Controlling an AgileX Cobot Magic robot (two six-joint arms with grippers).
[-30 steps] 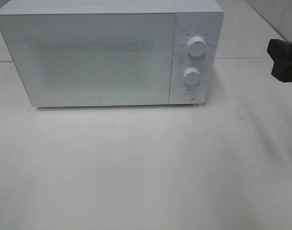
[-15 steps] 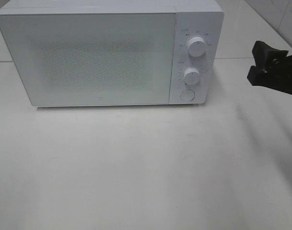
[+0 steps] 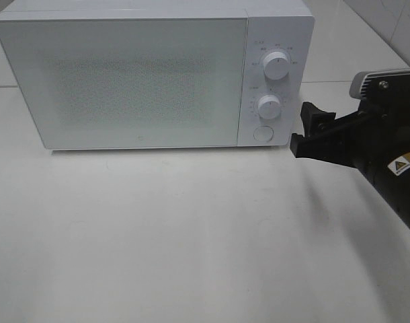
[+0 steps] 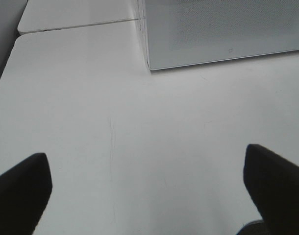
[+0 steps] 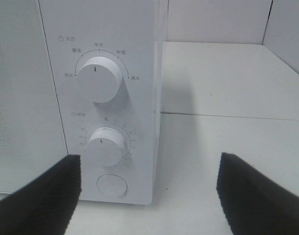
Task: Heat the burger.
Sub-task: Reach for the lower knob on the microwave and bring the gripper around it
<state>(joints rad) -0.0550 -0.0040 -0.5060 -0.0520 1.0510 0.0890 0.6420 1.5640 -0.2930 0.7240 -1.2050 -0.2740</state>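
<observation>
Right gripper (image 3: 303, 130), spread and empty, sits near the knobs (image 3: 268, 106) of the microwave (image 3: 158, 9); its arm is cropped. Left gripper (image 4: 147, 193) is spread and empty. The door (image 3: 124, 81) is shut, its interior obscured.

The microwave (image 3: 272, 27) is white. Its door (image 3: 124, 84) has a patch of tiny grey dots all over the middle. The top knob (image 3: 277, 67) and the lower knob (image 3: 268, 106) are white, each with 1 thin dark line, and small grey marks ring them. The round button (image 3: 263, 133) is white too. The bench (image 3: 191, 235) is a pale, creamy white. The right claw (image 3: 302, 129) is black, and its black arm (image 3: 376, 145) has a yellow and white sticker (image 3: 404, 163). The left claw (image 4: 149, 191) is black.
</observation>
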